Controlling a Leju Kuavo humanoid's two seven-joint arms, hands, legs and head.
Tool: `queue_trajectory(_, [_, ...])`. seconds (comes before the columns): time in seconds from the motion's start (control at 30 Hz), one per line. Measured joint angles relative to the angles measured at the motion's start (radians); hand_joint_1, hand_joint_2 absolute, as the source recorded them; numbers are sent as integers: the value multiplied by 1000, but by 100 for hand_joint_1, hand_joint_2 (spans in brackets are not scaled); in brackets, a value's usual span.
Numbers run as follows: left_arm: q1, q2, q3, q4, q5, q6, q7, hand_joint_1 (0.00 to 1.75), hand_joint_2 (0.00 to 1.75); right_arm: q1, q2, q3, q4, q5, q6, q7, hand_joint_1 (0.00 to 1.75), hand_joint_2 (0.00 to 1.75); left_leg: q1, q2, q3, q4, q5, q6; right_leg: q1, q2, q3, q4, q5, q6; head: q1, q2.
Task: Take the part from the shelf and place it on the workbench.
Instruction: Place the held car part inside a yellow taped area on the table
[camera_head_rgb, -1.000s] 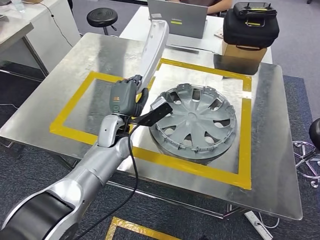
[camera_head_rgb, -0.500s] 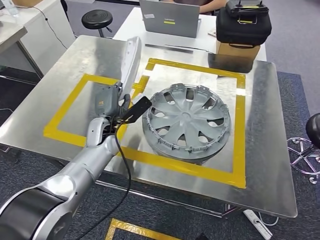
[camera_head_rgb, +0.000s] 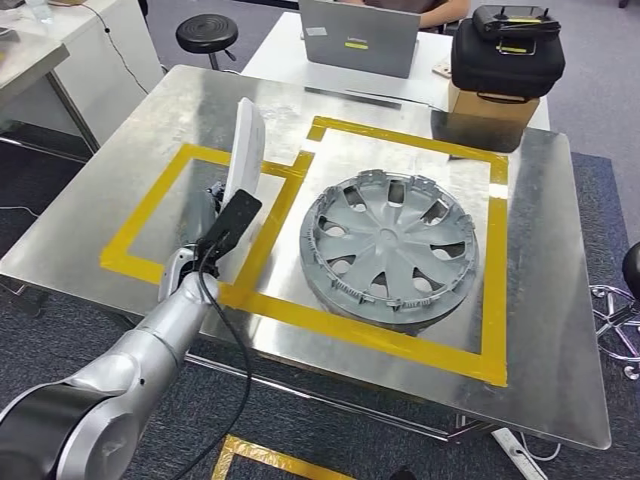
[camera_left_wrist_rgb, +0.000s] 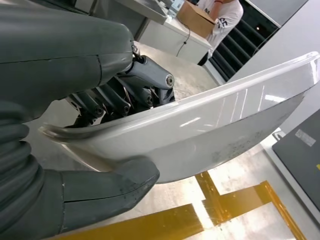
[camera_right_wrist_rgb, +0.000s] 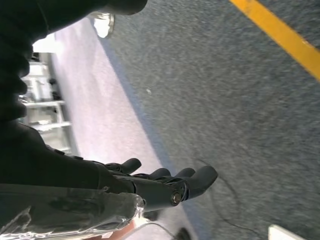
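Left hand gripped the white part between thumb and fingers, upright above the tabletop, beside the hubcap. Right hand hung open. Release upright, likely topples.

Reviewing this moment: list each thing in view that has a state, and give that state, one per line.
left hand: grips the white part, thumb and fingers on opposite faces.
white part: held upright over the workbench's smaller yellow-taped square.
right hand: holds nothing, fingers extended over the floor.
wheel cover: lying flat inside the larger taped square.
laptop: open.
black case: closed, on a cardboard box.
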Motion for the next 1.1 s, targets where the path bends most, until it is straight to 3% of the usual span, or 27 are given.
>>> queue_trajectory(0.1, [3, 0, 22, 1, 16, -25, -13, 175, 175, -1, 0, 2, 0, 0, 0, -1, 0, 175, 0, -1, -1, -4, 3, -16, 3, 3, 12, -21, 1, -15, -1, 0])
queue_trajectory(0.17, [4, 0, 31, 2, 28, -50, -33, 175, 175, -1, 0, 2, 0, 0, -1, -2, 0, 175, 1, 1, -10, 15, -15, -27, 0, 3, 15, -27, 5, -27, -3, 0])
queue_trajectory(0.2, [5, 0, 34, 2, 32, -58, -43, 175, 175, -2, 0, 2, 0, 0, -2, -2, 0, 175, 1, 2, -28, 53, -38, -32, -3, 2, 17, -30, 6, -32, -5, 0])
queue_trajectory(0.27, [9, 0, 35, 2, 34, -63, -59, 175, 175, -3, 0, 2, 0, 0, -3, -4, 0, 175, 2, 3, -91, 182, -100, -38, -3, 1, 18, -30, 5, -36, -7, 0])
queue_trajectory(0.33, [20, 0, 36, 2, 25, -60, -65, 175, 175, -2, 0, 2, 0, 0, -3, -4, 0, 175, 3, 3, -139, 274, -123, -40, -4, 1, 19, -30, 5, -38, -7, 0])
queue_trajectory(0.37, [24, 1, 36, 2, 17, -57, -66, 175, 175, -2, 0, 2, 0, 0, -3, -4, 0, 175, 3, 4, -139, 269, -107, -40, -4, 1, 20, -30, 4, -37, -7, 0])
queue_trajectory(0.4, [27, 1, 35, 2, 11, -54, -66, 175, 175, -1, 0, 2, 0, 0, -3, -5, 0, 175, 4, 4, -119, 225, -75, -40, -5, 2, 21, -30, 3, -36, -7, 0])
queue_trajectory(0.43, [27, 1, 34, 2, 6, -52, -66, 175, 175, -2, 0, 2, 0, 0, -4, -5, 0, 175, 4, 5, -85, 159, -38, -39, -5, 2, 23, -29, 2, -33, -8, 0])
queue_trajectory(0.5, [26, 1, 33, 2, 0, -49, -66, 175, 175, -3, 0, 2, 0, 0, -4, -6, 0, 175, 5, 5, -21, 36, 3, -36, -2, 3, 23, -25, -3, -24, -9, 0])
queue_trajectory(0.57, [26, 1, 30, 2, -20, -38, -52, 175, 175, -2, 0, 2, 0, 0, -5, -6, 0, 175, 3, 3, -3, -2, 3, -25, 1, 4, 21, -24, -4, -13, -8, 0])
queue_trajectory(0.67, [23, 6, 3, 7, -132, 4, 37, 175, 175, 0, 0, 2, 0, 0, -5, -5, 0, 175, 5, 2, -4, -2, 4, -3, -2, 2, 13, -10, -19, 1, -4, 0])
queue_trajectory(0.73, [15, 11, -40, 13, -238, 16, 119, 175, 175, 0, 0, 2, 0, 0, -5, -5, 0, 175, 6, 2, -3, -3, 5, 6, -2, 0, -29, 82, -70, 7, 1, 0])
queue_trajectory(0.8, [7, 17, -91, 22, -325, -1, 187, 175, 175, 1, 0, 2, 0, 0, -5, -5, 0, 175, 4, 1, -2, -2, 4, 10, -2, -1, -93, 216, -124, 9, 3, 0])
queue_trajectory(0.83, [5, 21, -115, 27, -359, -14, 214, 175, 175, 2, 0, 2, 0, 0, -4, -6, 0, 175, 3, 1, -2, -2, 3, 11, -2, -1, -114, 254, -131, 9, 3, 0])
queue_trajectory(0.87, [3, 24, -138, 30, -388, -27, 236, 175, 175, 3, 0, 2, 0, 0, -4, -7, 0, 175, 3, 1, -1, -2, 3, 11, -2, -1, -118, 254, -119, 8, 4, 0])
queue_trajectory(0.9, [-1, 27, -160, 33, -412, -36, 254, 175, 175, 4, 0, 1, 0, 0, -4, -7, 0, 175, 3, 1, 0, -2, 2, 10, -2, -1, -102, 216, -89, 7, 4, 0])
queue_trajectory(0.97, [-12, 33, -196, 38, -446, -47, 281, 175, 175, 4, 0, 1, 0, 0, -5, -9, 0, 175, 2, 0, 3, -2, -1, 6, -2, -1, -38, 81, -22, 4, 4, 0])
queue_trajectory(1.0, [-20, 36, -210, 39, -456, -50, 290, 175, 175, 3, 0, 1, 0, 0, -5, -10, 0, 175, 1, 0, 2, -1, -2, 1, -1, 0, -11, 27, -5, 1, 3, 0])
queue_trajectory(1.03, [-27, 40, -221, 41, -465, -51, 299, 175, 175, 3, 0, 1, 0, 0, -5, -10, 0, 175, 0, 0, 1, -1, -1, -4, 0, 0, 5, -5, 2, -1, 3, 0])
queue_trajectory(1.1, [-35, 47, -241, 46, -484, -52, 315, 175, 175, 5, 0, 1, 0, 0, -6, -11, 0, 175, 0, 0, 0, -3, 2, -15, 2, 3, 10, -19, 1, -11, 2, 0])
